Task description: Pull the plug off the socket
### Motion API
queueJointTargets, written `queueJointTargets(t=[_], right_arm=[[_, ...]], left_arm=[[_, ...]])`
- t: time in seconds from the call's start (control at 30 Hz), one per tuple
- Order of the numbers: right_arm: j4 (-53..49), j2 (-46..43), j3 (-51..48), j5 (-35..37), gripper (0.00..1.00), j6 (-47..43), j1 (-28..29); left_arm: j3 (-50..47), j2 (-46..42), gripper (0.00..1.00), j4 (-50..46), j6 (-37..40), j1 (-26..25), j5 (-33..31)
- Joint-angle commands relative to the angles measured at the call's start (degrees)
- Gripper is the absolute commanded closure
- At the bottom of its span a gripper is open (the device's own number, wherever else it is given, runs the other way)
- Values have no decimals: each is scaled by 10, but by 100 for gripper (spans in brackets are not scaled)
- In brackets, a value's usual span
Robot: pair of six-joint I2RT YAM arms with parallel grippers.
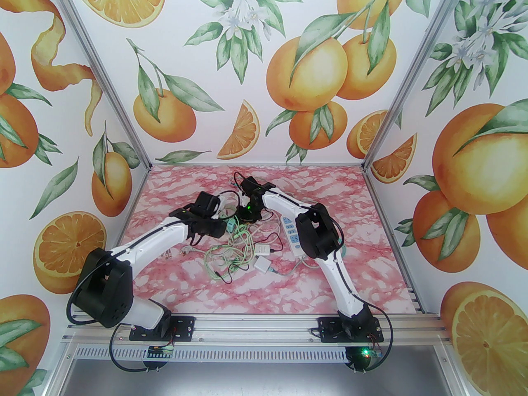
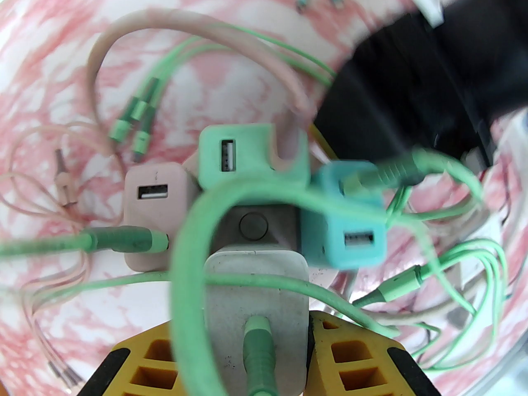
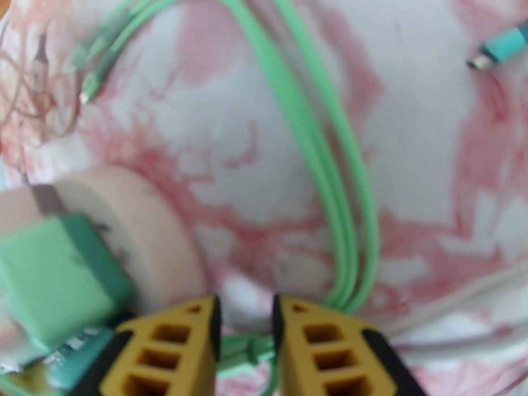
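Across white plug (image 2: 255, 295): green cable (image 2: 185, 241) loop; pink charger (image 2: 152, 217), teal charger (image 2: 350, 237) beside.

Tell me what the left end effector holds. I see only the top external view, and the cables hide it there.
Observer: The left end effector is closed on a pale grey rectangular plastic charger block, with a green connector in its near face.
Operator: Is this block plugged in?
Observer: It appears seated in a grey cube socket hub with a round button, beside a pink charger block, a mint charger block and a teal charger block.
Operator: And the right side?
Observer: At the right end effector, a green cable lies in the gap between the fingers; pinched or not, I cannot tell.
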Motion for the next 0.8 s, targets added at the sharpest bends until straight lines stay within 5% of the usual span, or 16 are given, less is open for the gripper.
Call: queueJointTargets(t=[0.0, 0.3, 0.77], right_arm=[[-78, 50, -28, 38, 71, -7, 16], [-66, 30, -35, 51, 71, 2, 5], [115, -179, -143, 40, 56, 81, -28]], left_arm=[[10, -34, 100, 62, -15, 3, 38], [-6, -27, 100, 65, -4, -4, -21], [13, 47, 100, 106, -76, 15, -126]])
